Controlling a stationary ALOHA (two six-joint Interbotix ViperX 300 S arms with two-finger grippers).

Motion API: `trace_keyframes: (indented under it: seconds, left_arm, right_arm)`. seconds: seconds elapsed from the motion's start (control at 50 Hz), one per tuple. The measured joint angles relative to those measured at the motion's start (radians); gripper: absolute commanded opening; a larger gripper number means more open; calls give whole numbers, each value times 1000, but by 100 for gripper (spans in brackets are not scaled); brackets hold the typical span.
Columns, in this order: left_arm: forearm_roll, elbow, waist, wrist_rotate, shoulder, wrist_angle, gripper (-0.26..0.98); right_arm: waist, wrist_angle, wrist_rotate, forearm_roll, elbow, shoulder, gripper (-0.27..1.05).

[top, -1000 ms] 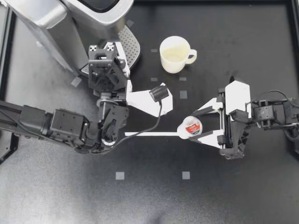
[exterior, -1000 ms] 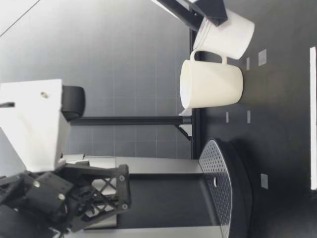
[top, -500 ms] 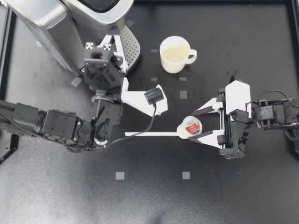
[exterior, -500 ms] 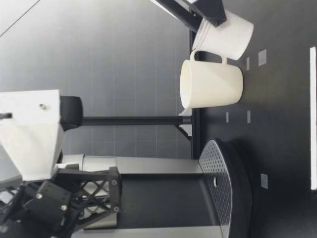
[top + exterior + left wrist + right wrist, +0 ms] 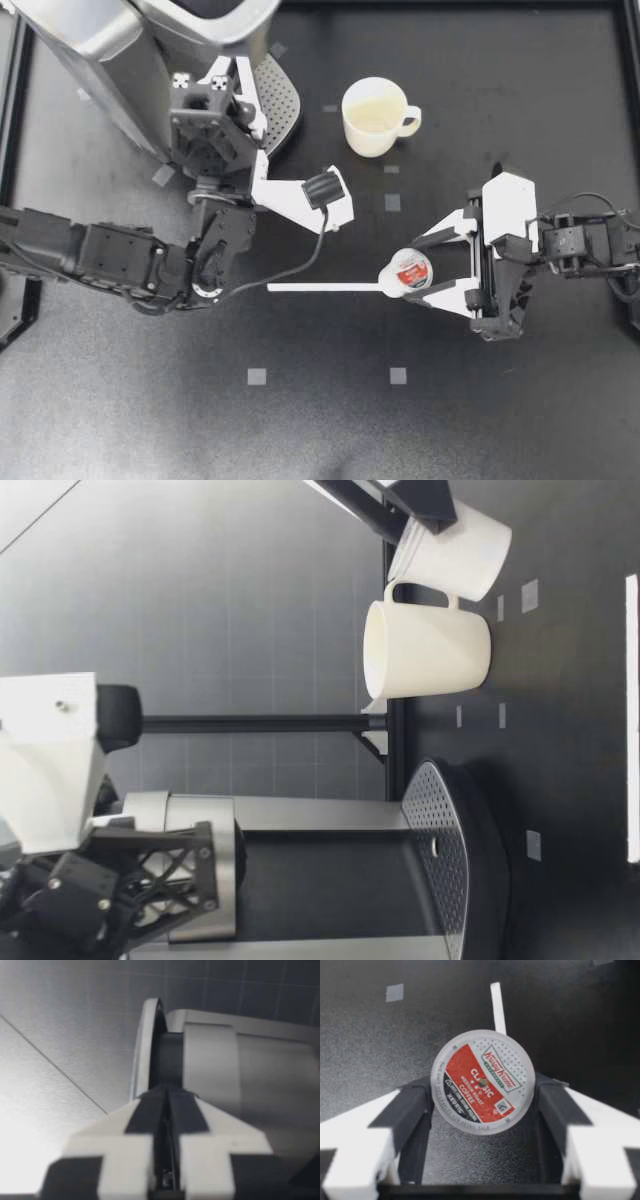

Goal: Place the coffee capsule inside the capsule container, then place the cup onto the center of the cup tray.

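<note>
Gripping the coffee capsule (image 5: 407,273) in our right end effector (image 5: 412,268), we hold our left end effector (image 5: 229,78) pinched closed beside the coffee machine (image 5: 100,50).

My left arm (image 5: 95,258), at 9 o'clock in the top view, is a chain of glossy black housings. A black cable (image 5: 305,255) loops from its wrist to a white wedge-shaped camera mount (image 5: 290,200), which carries a round black lens (image 5: 321,188). The left claw (image 5: 224,78) has a black lattice-frame body (image 5: 205,135) marked with two small white squares (image 5: 181,80), each dotted dark. Its white fingers (image 5: 107,1152) are faced with black strips (image 5: 145,1115). My right arm (image 5: 575,245), at 3 o'clock, is black too, with a thin wire (image 5: 590,198) arching over it. The right claw (image 5: 410,270) has a flat white plate (image 5: 510,210) on its body and white tapering fingers with black pads (image 5: 405,1110).
</note>
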Motion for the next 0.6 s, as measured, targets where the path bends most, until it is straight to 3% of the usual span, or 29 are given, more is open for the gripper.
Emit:
trace_keyframes:
  seconds: [0.26, 0.6]
  left_arm:
    - [43, 5, 18, 17, -66, 9, 6]
    - [44, 14, 57, -64, -170, -81, 6]
  right_arm:
    - [-2, 0, 6, 0, 0, -2, 54]
    - [-2, 0, 26, 0, 0, -17, 54]
